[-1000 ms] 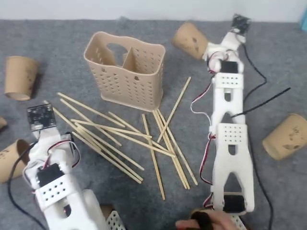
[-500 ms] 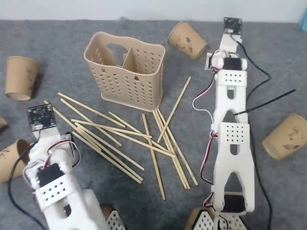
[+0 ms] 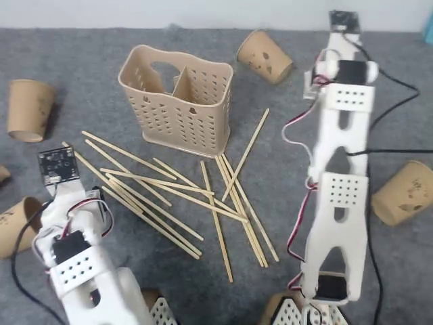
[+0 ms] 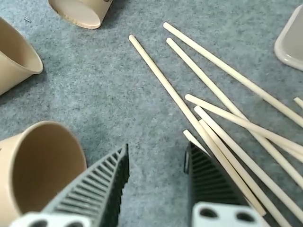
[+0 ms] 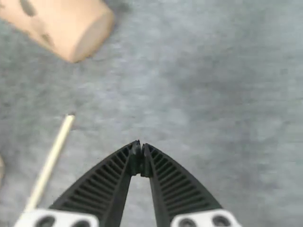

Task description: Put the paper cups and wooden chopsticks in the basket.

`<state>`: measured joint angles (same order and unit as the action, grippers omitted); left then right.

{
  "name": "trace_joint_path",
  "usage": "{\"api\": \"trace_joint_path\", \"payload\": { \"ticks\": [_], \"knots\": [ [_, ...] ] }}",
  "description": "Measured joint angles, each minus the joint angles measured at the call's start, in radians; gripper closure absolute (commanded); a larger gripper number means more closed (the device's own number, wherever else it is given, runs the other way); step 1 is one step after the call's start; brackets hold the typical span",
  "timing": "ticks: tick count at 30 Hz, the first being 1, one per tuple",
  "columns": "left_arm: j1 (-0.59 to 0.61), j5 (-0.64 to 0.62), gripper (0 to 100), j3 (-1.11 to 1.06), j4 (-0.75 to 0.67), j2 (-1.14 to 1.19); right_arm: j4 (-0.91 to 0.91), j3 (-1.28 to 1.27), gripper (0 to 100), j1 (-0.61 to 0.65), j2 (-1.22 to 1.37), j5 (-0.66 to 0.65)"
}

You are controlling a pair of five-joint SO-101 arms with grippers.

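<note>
- Grey, felt-like matting (image 3: 81, 61) covers the table, with a short, even nap
- The basket (image 3: 177, 101) stands upright toward the far side. It is beige plastic and roughly rectangular with rounded corners, its walls are pierced by rows of small holes, and a divider splits it into two compartments
- The wooden chopsticks (image 3: 172, 193) are pale, thin and straight. They lie loose and criss-crossed on the matting in front of the basket, between the two arms
- All the paper cups are brown, tapered and tipped on their sides, well apart from one another: the far cup (image 3: 265, 56) beyond the basket's right corner, the left cup (image 3: 28, 108) by the left edge, the right cup (image 3: 404, 193) by the right edge, and the near cup (image 3: 17, 227) beside the left arm (image 3: 74, 257)
- The left arm is white plastic with red and black wiring. It sits folded at the near-left corner with its wrist tipped down
- The left gripper (image 4: 156, 158) has ribbed black fingers spread apart, low over the matting. The near cup's open mouth is beside one finger and chopstick ends are beside the other
- The right arm (image 3: 336, 169) is stretched almost straight toward the far edge
- The right gripper (image 5: 140, 147) has its tips pressed together over bare matting, with the far cup and one chopstick end nearby
</note>
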<state>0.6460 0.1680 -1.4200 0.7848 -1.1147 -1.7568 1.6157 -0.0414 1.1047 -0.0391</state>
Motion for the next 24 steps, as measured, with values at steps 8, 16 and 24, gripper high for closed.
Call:
{"api": "trace_joint_path", "payload": {
  "ticks": [8,16,24],
  "knots": [
    [-0.009,0.0,82,0.0,0.0,0.0,0.0,-0.402,99.2,-0.112,-0.255,-0.11],
    [-0.009,0.0,82,0.0,0.0,0.0,0.014,-0.933,99.2,-0.12,-0.69,-0.115],
    [-0.006,0.0,82,0.0,0.0,0.0,0.311,-0.982,99.2,-0.15,-0.713,-0.359]
  ]
}}
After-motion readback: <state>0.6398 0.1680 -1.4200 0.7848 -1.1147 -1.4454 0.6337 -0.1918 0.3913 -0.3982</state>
